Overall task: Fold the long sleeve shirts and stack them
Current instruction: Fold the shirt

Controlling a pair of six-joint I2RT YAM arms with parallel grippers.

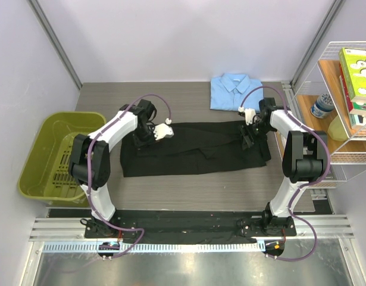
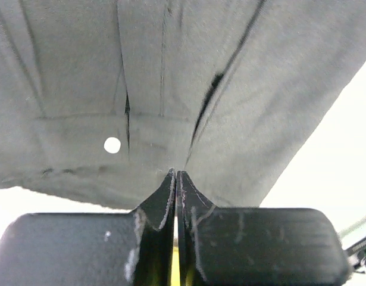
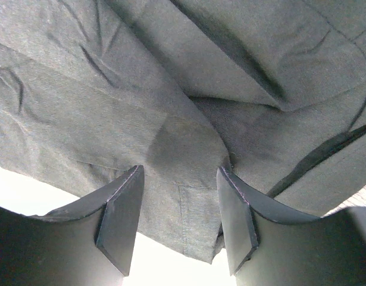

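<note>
The black long sleeve shirt [image 1: 194,149] lies spread in a wide band across the middle of the table. My left gripper [image 1: 141,140] is down on its left end. In the left wrist view its jaws [image 2: 175,174] are pressed together at the cloth [image 2: 171,89], where creases meet, near a white button [image 2: 112,145]. My right gripper [image 1: 247,140] is at the shirt's right end. It [image 3: 180,173] stands open, with a hem corner of the black cloth [image 3: 194,202] between its fingers. The light blue shirt [image 1: 233,90] lies folded at the back of the table.
A green bin [image 1: 52,155] stands off the table's left edge. A white wire shelf [image 1: 343,95] with boxes and a bottle [image 1: 321,105] stands at the right, close to my right arm. Grey walls close the back and sides.
</note>
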